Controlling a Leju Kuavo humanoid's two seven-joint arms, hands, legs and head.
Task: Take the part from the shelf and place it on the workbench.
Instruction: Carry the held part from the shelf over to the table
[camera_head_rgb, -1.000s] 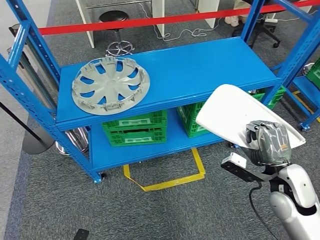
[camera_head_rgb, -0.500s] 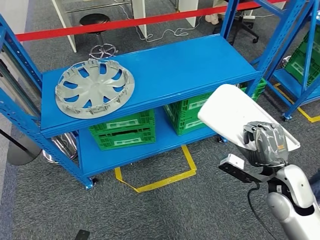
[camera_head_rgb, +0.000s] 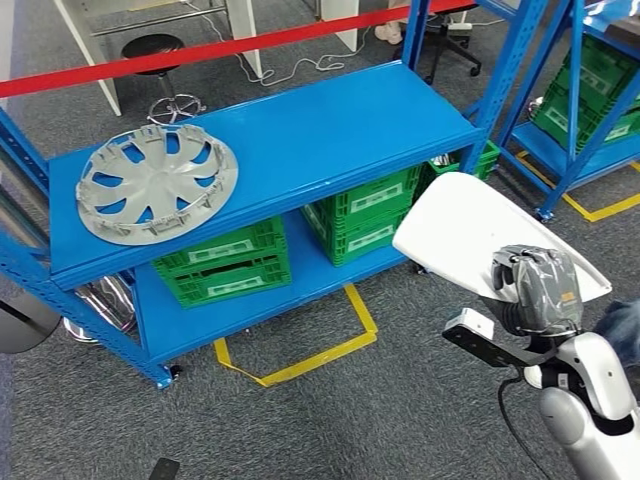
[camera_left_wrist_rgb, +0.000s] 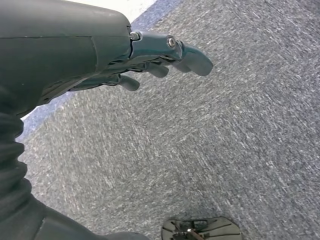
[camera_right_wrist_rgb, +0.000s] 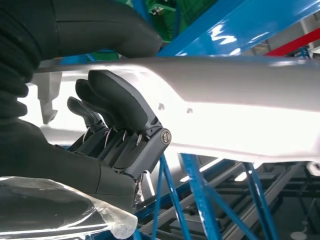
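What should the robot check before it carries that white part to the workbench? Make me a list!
1. Right hand grips the white part: ok.
2. Part lifted off the blue shelf: ok.
3. Left hand holds nothing, fingers apart: ok.
4. Hubcap lies flat on the shelf, apart from the part: ok.
5. Workbench ready for the part: cannot tell.

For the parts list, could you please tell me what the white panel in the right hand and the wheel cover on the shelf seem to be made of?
The white panel looks like moulded plastic with a smooth, slightly glossy finish: it shows bright highlights and a thin curved edge. The wheel cover looks like silver-grey plastic with a matt painted finish, judging by its thin spokes and clip tabs around the rim; painted metal cannot be ruled out. The shelf looks like blue painted steel.
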